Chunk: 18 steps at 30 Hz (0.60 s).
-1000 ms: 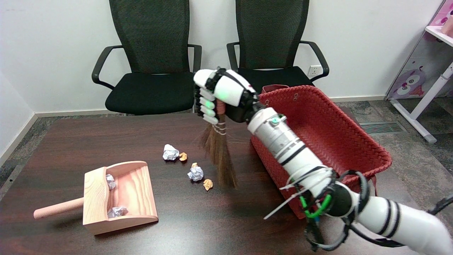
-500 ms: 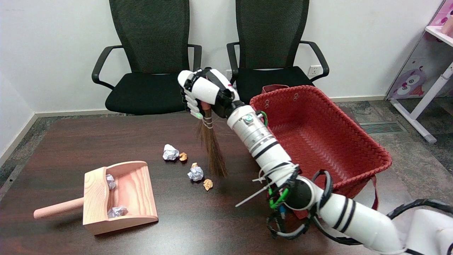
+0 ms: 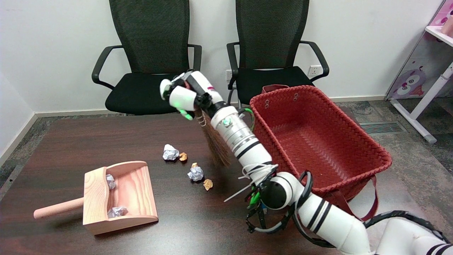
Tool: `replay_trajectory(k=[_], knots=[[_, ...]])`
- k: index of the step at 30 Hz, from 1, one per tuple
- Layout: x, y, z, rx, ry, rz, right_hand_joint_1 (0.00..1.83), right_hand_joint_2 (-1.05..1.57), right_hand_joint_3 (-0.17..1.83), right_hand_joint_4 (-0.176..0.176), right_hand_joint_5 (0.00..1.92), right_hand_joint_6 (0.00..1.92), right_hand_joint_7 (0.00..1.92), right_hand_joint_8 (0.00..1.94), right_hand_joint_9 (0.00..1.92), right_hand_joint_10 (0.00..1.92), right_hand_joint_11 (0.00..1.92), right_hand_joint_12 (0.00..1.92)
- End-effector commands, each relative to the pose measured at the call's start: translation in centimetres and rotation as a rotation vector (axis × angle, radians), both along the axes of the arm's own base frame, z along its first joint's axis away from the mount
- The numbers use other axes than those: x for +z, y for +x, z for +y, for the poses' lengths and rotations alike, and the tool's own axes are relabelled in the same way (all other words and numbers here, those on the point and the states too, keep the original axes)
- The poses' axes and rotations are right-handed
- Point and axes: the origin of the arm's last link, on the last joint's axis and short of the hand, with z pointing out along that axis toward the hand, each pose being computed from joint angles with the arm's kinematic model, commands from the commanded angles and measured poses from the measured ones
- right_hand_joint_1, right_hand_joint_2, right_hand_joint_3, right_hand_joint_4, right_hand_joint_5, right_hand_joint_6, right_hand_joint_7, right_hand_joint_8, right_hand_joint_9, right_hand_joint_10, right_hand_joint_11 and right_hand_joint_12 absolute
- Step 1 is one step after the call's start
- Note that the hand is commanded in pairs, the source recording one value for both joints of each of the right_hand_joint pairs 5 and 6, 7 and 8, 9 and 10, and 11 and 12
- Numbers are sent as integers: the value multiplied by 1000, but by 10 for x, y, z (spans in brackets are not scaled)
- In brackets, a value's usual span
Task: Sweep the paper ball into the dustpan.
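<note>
Right arm [image 3: 244, 141] stretched across, hand [image 3: 184, 94] raised, fingers [image 3: 187, 114] curled closed.

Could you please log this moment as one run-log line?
right hand: holds broom | bristles: off table | paper balls: loose on table | dustpan: two balls inside

The hand [image 3: 184, 95] holds the broom [image 3: 215, 145] at the far middle of the table [image 3: 70, 141], its bristles hanging below and right of the fingers [image 3: 187, 114]. Below the fingers, toward the near side, lie two paper balls [image 3: 171, 152] [image 3: 195, 173] with small scraps [image 3: 183, 156] [image 3: 207, 184] beside them. Farther down and left of the fingers sits the dustpan [image 3: 120, 196], two more paper balls [image 3: 110, 181] [image 3: 117, 211] in it. Right of the fingers stands the basket [image 3: 318, 134]. Behind the fingers are two chairs [image 3: 150, 53] [image 3: 276, 46].
</note>
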Motion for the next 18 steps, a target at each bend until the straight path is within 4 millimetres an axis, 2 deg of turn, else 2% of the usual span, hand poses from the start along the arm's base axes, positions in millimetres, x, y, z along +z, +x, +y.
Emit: replay_trajectory(k=[1,5,18], knots=[[-43,-25,4,-27,52,210,667,1571,1378,83,1920,1920,1920,1920,1920,1920,1920,1920],[-54,-33,6,-32,84,238,662,1571,1410,82,1920,1920,1920,1920,1920,1920,1920,1920],[-71,-53,17,-70,143,268,684,1443,1511,69,1920,1920,1920,1920,1920,1920,1920,1920]])
